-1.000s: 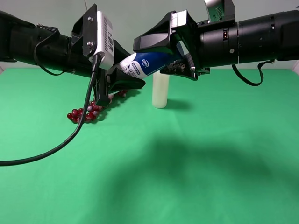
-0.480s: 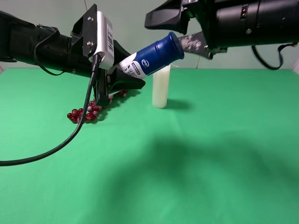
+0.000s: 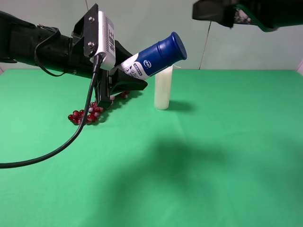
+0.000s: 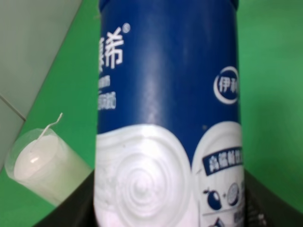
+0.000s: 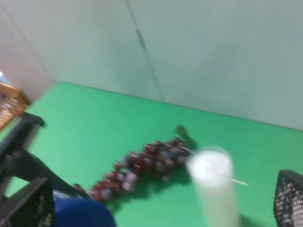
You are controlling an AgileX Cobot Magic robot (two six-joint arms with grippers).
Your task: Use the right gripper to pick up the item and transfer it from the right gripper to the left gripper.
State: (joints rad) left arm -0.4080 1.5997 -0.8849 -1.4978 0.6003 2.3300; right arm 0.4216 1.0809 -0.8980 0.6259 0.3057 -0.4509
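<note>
The item (image 3: 154, 59), a bottle with a dark blue cap and a white printed lower body, hangs tilted above the green table, cap pointing up and right. My left gripper (image 3: 124, 78) is shut on its white lower end. In the left wrist view the item (image 4: 165, 118) fills the frame between the dark fingers (image 4: 78, 208). My right gripper (image 3: 213, 12) is high at the top right, open and apart from the item. In the right wrist view its fingers (image 5: 23, 203) stand wide, with the blue cap (image 5: 83, 213) low down beside one of them.
A plain white candle (image 3: 163, 90) stands upright on the green table behind the item; it also shows as the candle (image 4: 42, 165) and the candle (image 5: 213, 189). A bunch of red grapes (image 3: 90, 113) lies under the left arm. A black cable (image 3: 57, 149) loops down from that arm.
My right gripper has come off the item's blue cap and risen up and to the right. The item stays tilted in my left gripper, which has not moved.
</note>
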